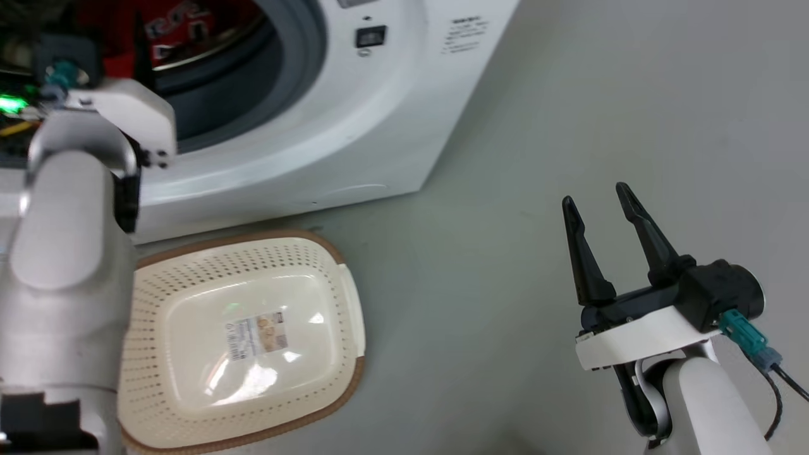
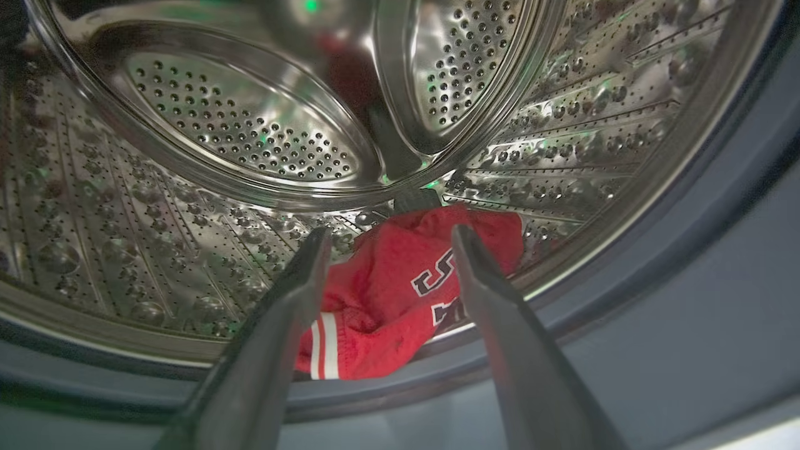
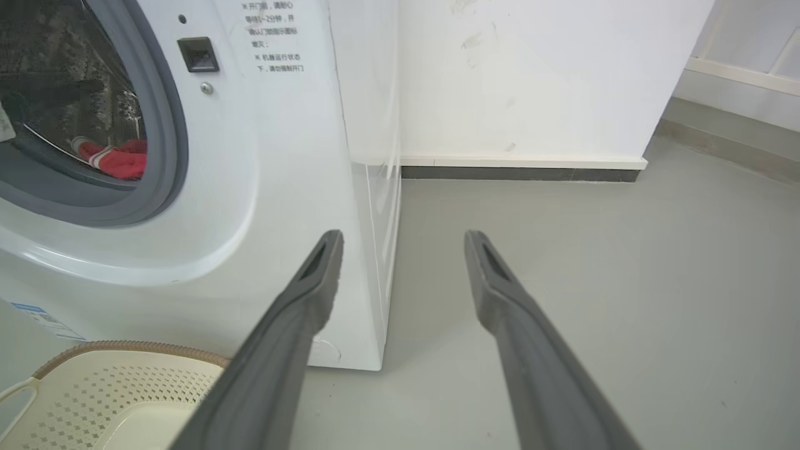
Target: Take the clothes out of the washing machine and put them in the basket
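The red clothes lie bunched at the drum's front lip, half over the grey door seal, also seen as the clothes and the clothes. My left gripper is open at the washing machine mouth, its fingers on either side of the garment and short of it. The cream basket sits on the floor in front of the washing machine; the basket holds nothing. My right gripper hangs open over bare floor to the right, with nothing between its fingers.
The perforated steel drum and grey seal ring the left gripper. My pale left forearm covers the basket's left side. A white wall with a dark skirting stands behind the washer. Grey floor spreads right of it.
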{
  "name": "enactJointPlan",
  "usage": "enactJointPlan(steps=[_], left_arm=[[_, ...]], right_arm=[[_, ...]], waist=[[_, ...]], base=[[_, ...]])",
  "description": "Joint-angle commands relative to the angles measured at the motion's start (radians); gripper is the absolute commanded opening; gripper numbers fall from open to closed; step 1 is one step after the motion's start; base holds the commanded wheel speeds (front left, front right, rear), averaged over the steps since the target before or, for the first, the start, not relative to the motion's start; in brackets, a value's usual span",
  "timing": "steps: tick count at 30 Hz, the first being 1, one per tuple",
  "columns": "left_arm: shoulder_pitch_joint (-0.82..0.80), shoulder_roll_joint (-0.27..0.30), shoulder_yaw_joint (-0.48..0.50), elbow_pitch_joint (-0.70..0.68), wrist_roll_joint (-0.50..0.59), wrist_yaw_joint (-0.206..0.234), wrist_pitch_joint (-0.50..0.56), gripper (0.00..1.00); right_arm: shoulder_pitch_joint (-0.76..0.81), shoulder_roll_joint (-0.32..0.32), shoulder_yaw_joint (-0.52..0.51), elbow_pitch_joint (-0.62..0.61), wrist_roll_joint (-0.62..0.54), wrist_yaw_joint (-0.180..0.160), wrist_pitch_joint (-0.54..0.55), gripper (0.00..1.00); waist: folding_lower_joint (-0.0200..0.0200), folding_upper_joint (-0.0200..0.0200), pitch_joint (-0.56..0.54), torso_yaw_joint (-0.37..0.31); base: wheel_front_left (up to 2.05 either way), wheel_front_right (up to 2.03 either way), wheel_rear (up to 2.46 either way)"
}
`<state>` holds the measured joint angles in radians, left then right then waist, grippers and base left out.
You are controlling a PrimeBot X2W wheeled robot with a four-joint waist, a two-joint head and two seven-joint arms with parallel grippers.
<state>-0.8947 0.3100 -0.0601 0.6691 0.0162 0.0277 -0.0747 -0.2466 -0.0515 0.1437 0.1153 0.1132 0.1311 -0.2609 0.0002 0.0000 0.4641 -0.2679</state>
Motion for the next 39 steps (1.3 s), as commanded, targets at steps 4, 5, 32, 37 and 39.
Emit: enactJointPlan(steps=[4,5,32,37,39], left_arm=[[-0.078,0.053,-0.010,0.065,0.023,-0.009,0.054,1.00],[-0.094,0.061,-0.015,0.082,0.030,-0.013,0.067,1.00],[-0.346,0.208,-0.061,0.400,0.049,-0.050,0.735,0.00],[-0.324,0.202,-0.054,0.336,0.032,-0.024,0.694,0.00],[-0.307,0.199,-0.055,0.297,0.027,-0.015,0.631,0.00]], right_arm=[[-0.035,0.002,0.022,0.000,0.036,0.000,-0.004,1.00],[-0.038,0.002,0.027,0.002,0.044,-0.001,-0.004,1.00],[-0.078,0.002,0.122,0.034,0.150,0.000,-0.005,1.00],[-0.079,0.002,0.120,0.045,0.144,-0.001,-0.005,1.00],[-0.076,0.002,0.113,0.051,0.139,-0.001,-0.005,1.00]], waist=[[-0.0002,0.0000,0.061,-0.073],[-0.0002,0.0000,0.066,-0.081],[-0.0002,0.0000,0.119,-0.177],[-0.0002,0.0000,0.105,-0.175],[-0.0002,0.0000,0.093,-0.169]], base=[[0.00,0.00,0.00],[0.00,0.00,0.00],[0.00,0.00,0.00],[0.00,0.00,0.00],[0.00,0.00,0.00]])
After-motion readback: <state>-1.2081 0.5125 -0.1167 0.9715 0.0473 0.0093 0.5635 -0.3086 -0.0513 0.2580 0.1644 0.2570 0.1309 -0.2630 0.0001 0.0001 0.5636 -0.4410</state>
